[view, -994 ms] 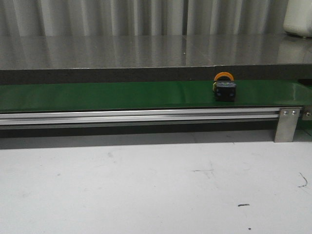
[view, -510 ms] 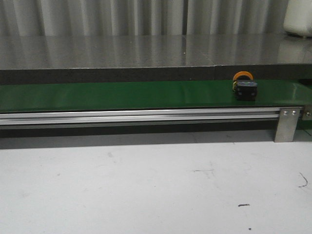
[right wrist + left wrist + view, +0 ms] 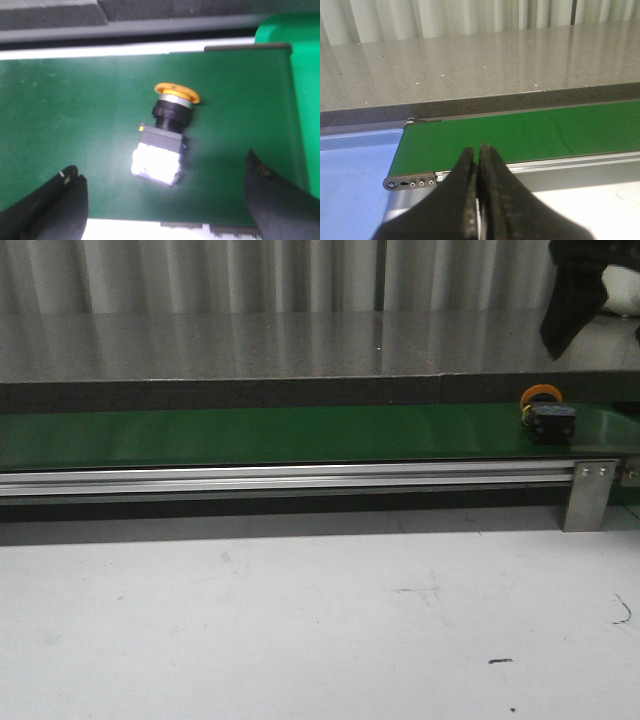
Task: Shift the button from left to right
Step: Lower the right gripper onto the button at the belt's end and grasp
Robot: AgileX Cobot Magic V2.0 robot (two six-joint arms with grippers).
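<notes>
The button (image 3: 548,416), a black boxy body with a round orange-yellow cap, lies on the green belt (image 3: 250,435) near its right end. In the right wrist view the button (image 3: 165,137) lies on its side between my two spread fingers. My right gripper (image 3: 160,175) is open and empty, hovering above the button; in the front view only a dark part of the right arm (image 3: 575,290) shows at the top right. My left gripper (image 3: 479,152) is shut and empty, in front of the belt's left end (image 3: 420,150).
An aluminium rail (image 3: 280,480) runs along the belt's front, with a metal bracket (image 3: 590,495) at the right. A grey stone counter (image 3: 250,345) lies behind the belt. The white table (image 3: 300,630) spreads in front. A blue surface (image 3: 350,175) lies left of the belt.
The button has travelled to the right along the belt, towards its right end. The right arm has come into the front view at the top right.
</notes>
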